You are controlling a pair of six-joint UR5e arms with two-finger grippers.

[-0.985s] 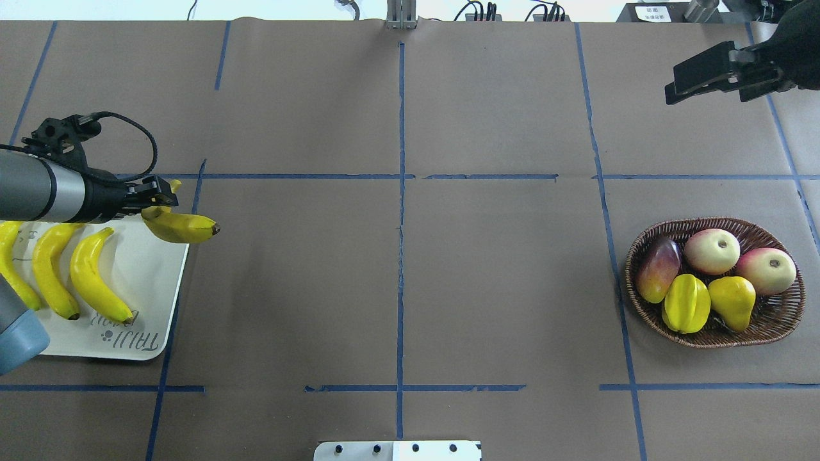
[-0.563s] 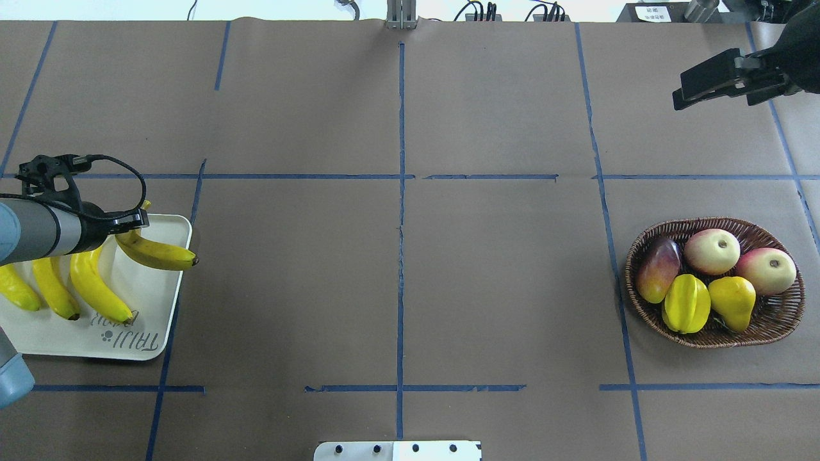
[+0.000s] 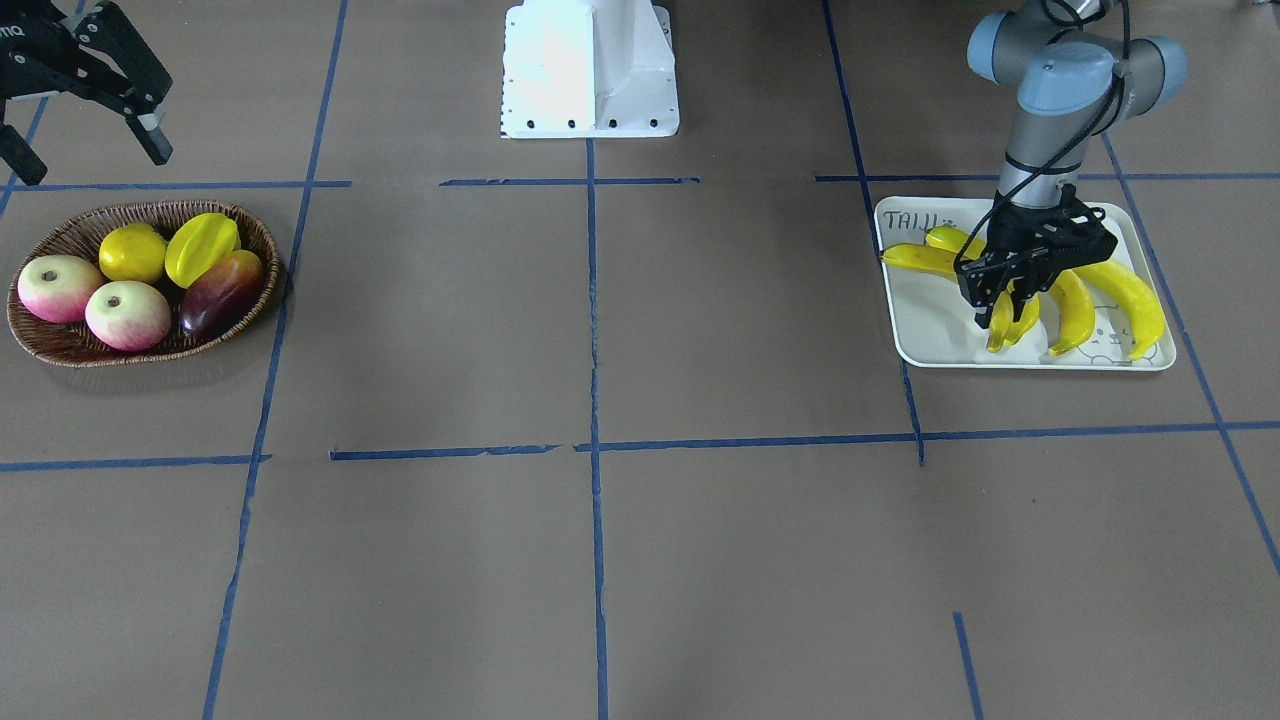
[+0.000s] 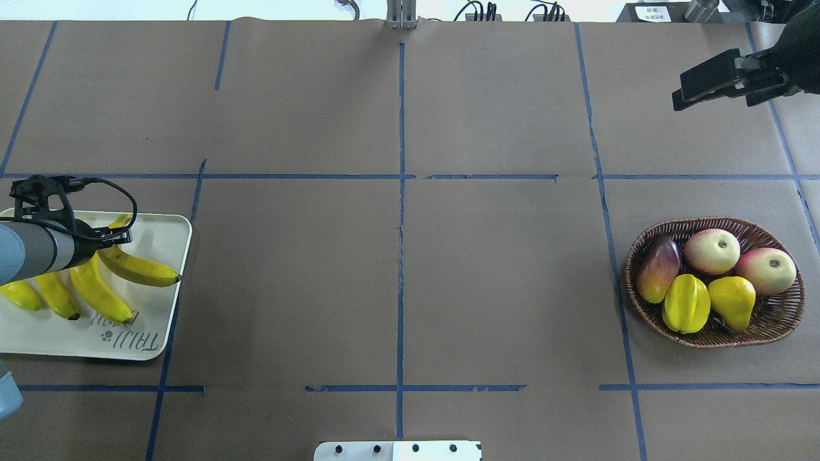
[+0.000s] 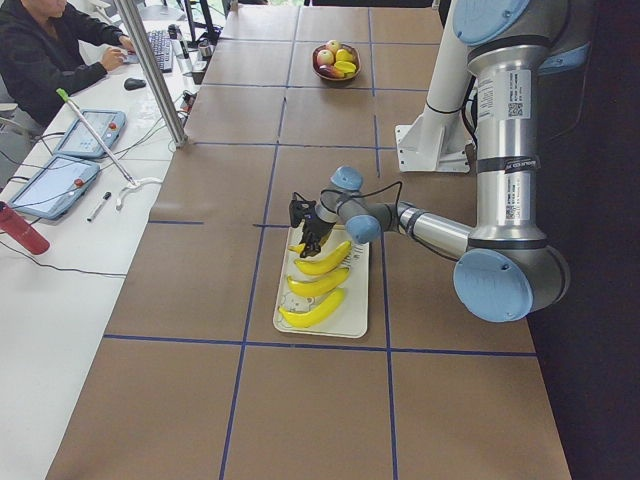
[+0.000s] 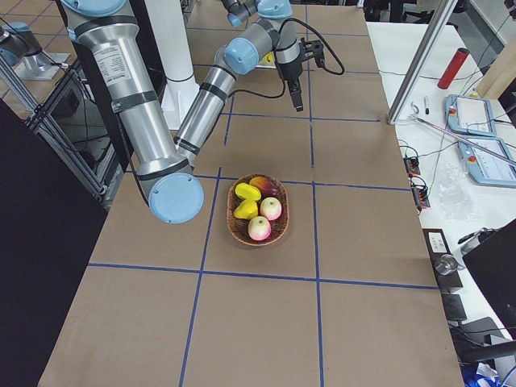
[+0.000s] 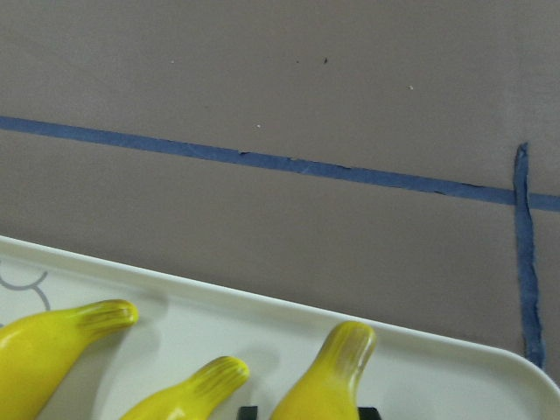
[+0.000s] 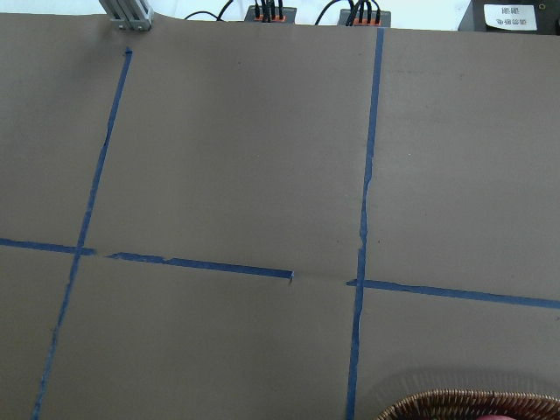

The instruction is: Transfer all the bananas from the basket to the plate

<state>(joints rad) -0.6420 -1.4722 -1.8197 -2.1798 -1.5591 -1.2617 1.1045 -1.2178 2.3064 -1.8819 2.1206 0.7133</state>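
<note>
The left gripper (image 3: 1006,312) is closed on a banana (image 4: 144,270) that lies on the plate (image 4: 161,237) beside three more bananas (image 4: 96,291), its arm stretched low over the plate. The right gripper (image 3: 88,150) hangs spread and empty, well apart from the basket (image 3: 100,355).

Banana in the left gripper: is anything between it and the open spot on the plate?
Nothing visible. The banana in the left gripper is over bare plate, beside the other three bananas.
</note>
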